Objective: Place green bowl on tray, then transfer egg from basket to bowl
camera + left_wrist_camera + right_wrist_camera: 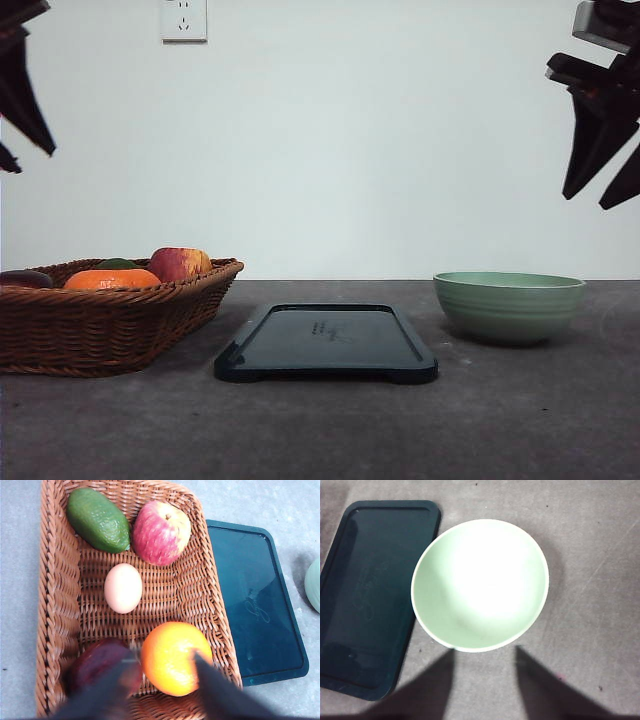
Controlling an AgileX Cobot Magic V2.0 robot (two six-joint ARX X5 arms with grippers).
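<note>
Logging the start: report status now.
Both grippers open, raised. Bowl on table right of tray. Egg in basket. Nothing blocking.

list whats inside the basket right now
The basket holds an egg, an avocado, a red apple, an orange and a dark purple item, partly covered by the left tool, so it cannot be identified.

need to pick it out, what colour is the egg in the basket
Pale cream-pink egg, clearest in the left wrist view.
</note>
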